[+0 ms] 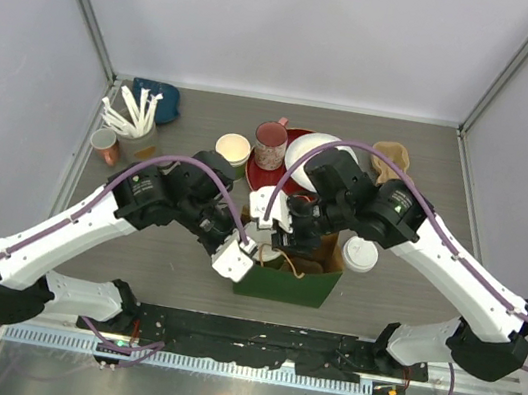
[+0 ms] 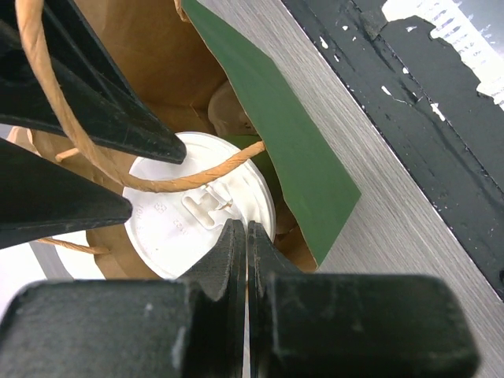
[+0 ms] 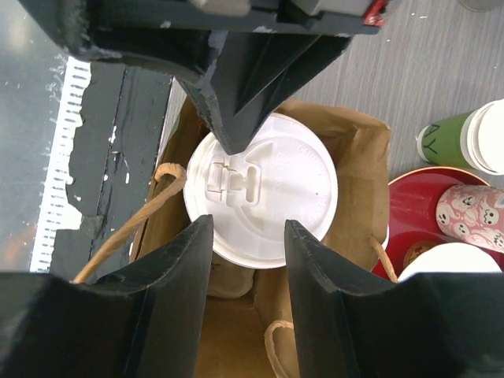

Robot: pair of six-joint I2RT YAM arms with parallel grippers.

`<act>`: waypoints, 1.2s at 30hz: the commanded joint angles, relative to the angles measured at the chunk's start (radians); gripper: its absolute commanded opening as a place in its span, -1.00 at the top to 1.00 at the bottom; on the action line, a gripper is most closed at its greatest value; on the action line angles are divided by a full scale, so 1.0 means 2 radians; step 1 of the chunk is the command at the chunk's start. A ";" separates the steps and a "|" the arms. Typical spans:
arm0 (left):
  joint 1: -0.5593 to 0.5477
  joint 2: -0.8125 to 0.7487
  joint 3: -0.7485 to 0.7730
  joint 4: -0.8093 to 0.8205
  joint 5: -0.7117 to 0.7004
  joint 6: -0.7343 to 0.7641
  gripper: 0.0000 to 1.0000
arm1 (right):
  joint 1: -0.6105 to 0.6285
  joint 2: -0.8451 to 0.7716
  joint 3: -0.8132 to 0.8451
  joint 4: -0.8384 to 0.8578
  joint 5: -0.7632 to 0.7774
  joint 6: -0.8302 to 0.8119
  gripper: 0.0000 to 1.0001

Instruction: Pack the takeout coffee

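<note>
At the far left of the table (image 1: pixel 170 273) you have a holder of white utensils (image 1: pixel 132 123), with a small copper-coloured cup (image 1: pixel 104 143) just beside it on the near side. Further right, an open green paper cup (image 1: pixel 234 149) stands upright, showing its cream inside.

Your left arm reaches in from the left to the mouth of the green paper bag (image 1: pixel 290 283), which stands open near the middle of the table's front edge. The left pincer (image 2: pixel 246 236) is pressed together, with only a hairline between the fingers. Its tip sits at the rim of the white lid below. You cannot tell from these views whether any bag paper is caught in it.

One takeout coffee, a lidded cup (image 3: pixel 272 189), stands upright inside the bag with its lid facing up. A twine handle (image 2: pixel 169 187) of the bag drapes across that lid.

Your right pincer (image 3: pixel 248 224) hangs over the bag mouth from the far side with its fingers spread. The lid lies below the gap, and neither finger grips it.

Behind the bag, a red plate (image 3: pixel 409 213) carries a pink patterned mug (image 1: pixel 271 143), with a white bowl (image 1: pixel 318 149) to its right.

A second lidded cup (image 1: pixel 359 255) stands upright on the table just beside the bag's right side, outside it.
</note>
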 commanded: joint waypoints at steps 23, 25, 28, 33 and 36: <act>0.015 0.009 0.031 0.020 0.034 0.022 1.00 | 0.022 0.011 -0.020 0.014 -0.003 -0.068 0.28; 0.018 0.009 0.031 0.019 0.037 0.024 1.00 | 0.021 0.012 -0.023 0.008 -0.006 -0.070 0.29; 0.018 0.010 0.032 0.015 0.041 0.026 1.00 | 0.023 0.011 -0.027 0.005 -0.004 -0.074 0.40; 0.018 0.009 0.041 0.003 0.052 0.036 1.00 | 0.026 0.016 -0.023 0.015 0.011 -0.073 -0.04; 0.018 0.009 0.049 -0.003 0.059 0.036 1.00 | 0.026 0.023 -0.016 0.012 0.012 -0.075 -0.01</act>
